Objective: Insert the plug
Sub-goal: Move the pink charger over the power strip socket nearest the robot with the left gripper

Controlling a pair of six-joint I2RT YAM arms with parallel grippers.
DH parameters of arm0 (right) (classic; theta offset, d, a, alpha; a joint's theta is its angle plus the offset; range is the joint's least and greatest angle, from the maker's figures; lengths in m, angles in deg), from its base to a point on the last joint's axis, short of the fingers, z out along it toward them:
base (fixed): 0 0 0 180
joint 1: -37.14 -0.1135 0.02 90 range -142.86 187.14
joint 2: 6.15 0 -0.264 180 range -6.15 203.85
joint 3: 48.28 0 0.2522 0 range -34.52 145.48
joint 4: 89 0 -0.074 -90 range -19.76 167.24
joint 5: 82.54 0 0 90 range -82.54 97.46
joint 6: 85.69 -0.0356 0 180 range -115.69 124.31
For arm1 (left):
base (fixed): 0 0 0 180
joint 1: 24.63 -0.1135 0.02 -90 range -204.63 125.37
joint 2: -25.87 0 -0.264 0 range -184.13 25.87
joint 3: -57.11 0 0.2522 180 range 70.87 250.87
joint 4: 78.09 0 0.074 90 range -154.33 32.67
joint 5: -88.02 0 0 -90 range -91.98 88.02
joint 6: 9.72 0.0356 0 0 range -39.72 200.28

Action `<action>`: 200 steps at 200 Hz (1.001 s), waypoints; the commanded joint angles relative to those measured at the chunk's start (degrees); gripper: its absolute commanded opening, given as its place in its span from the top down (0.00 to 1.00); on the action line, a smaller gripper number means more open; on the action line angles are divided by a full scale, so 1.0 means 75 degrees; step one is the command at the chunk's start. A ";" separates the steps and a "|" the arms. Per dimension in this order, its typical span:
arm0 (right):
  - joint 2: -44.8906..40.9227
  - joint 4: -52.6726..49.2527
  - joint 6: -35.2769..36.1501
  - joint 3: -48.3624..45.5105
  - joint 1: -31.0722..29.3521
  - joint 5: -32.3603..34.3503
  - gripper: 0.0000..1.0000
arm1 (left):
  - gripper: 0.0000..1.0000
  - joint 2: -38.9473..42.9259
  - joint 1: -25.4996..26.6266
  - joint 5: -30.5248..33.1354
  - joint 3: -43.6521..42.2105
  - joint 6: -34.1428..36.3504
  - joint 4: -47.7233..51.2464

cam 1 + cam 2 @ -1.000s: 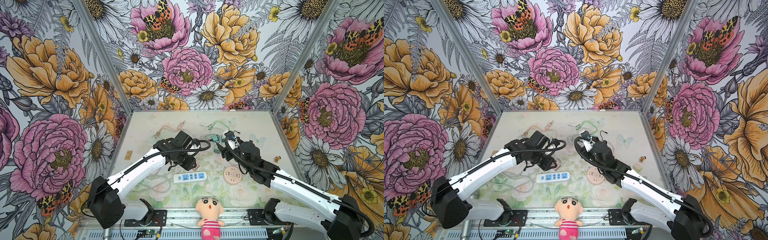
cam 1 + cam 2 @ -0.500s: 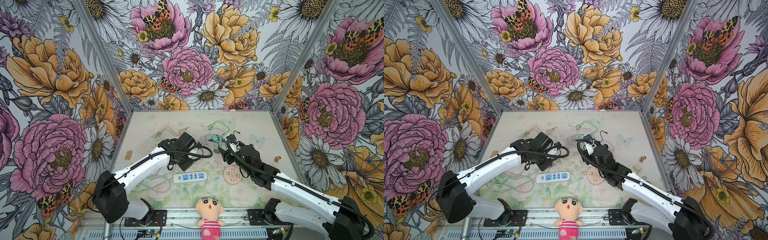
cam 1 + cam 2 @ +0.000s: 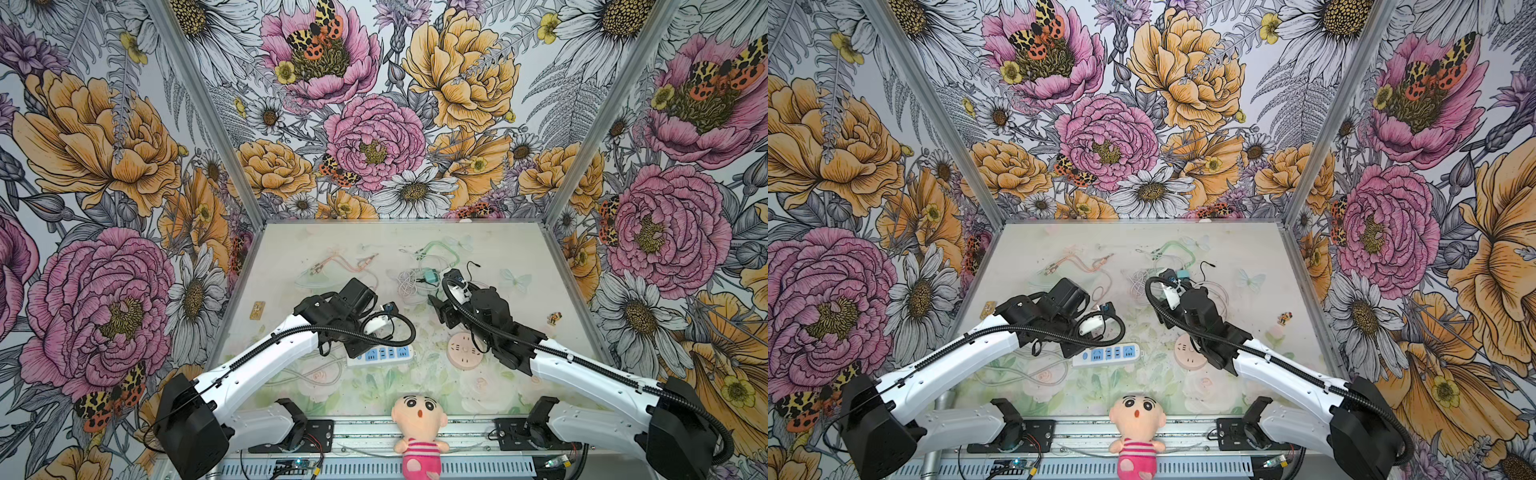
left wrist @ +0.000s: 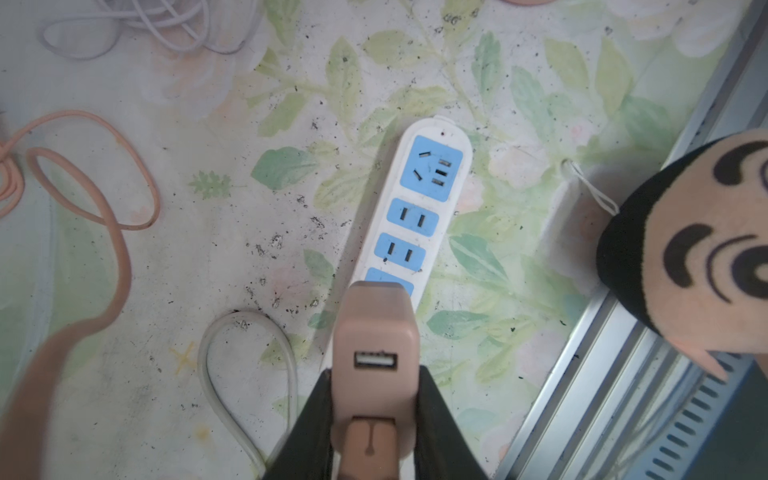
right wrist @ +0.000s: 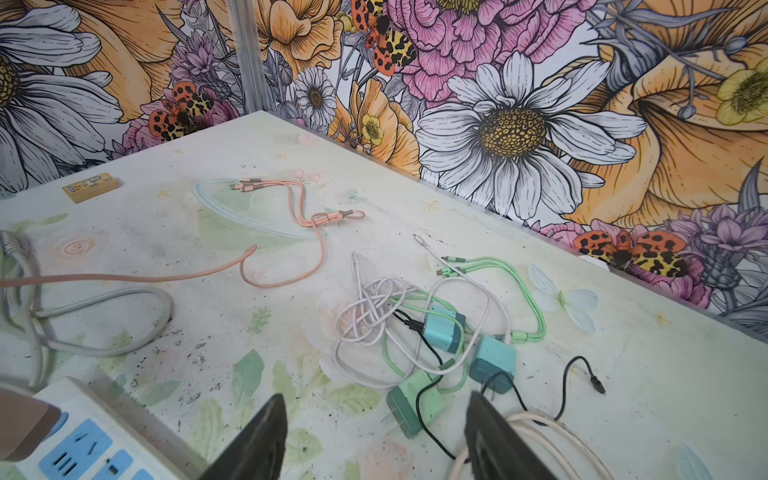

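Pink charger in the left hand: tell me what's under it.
The white power strip lies under the pink charger, which covers most of one blue socket. Its prongs are hidden; whether they are in cannot be seen.

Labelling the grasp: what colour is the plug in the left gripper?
Pale pink plug, held by the left gripper; best in the left wrist view.

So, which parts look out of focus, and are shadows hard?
In the left wrist view the thick pink cable near the lens is blurred, while the pink plastic charger plug and the white power strip with blue sockets are sharp. In the right wrist view the black fingers look soft and dark. In both top views light is even, shadows faint.
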 commanded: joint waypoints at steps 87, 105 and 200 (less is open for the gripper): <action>0.0521 0.0647 -0.0188 0.0068 0.0065 -0.0284 0.32 | 1.00 0.0625 0.0010 -0.0507 -0.1331 0.1397 -0.1216; 0.0546 0.0653 -0.0180 0.0096 0.0065 -0.0297 0.32 | 1.00 0.0540 -0.0113 -0.0862 -0.1468 0.1516 -0.1391; 0.0666 0.0473 -0.0271 0.0238 0.0071 -0.0288 0.32 | 1.00 0.0443 -0.0835 -0.1306 -0.1439 0.2166 -0.1604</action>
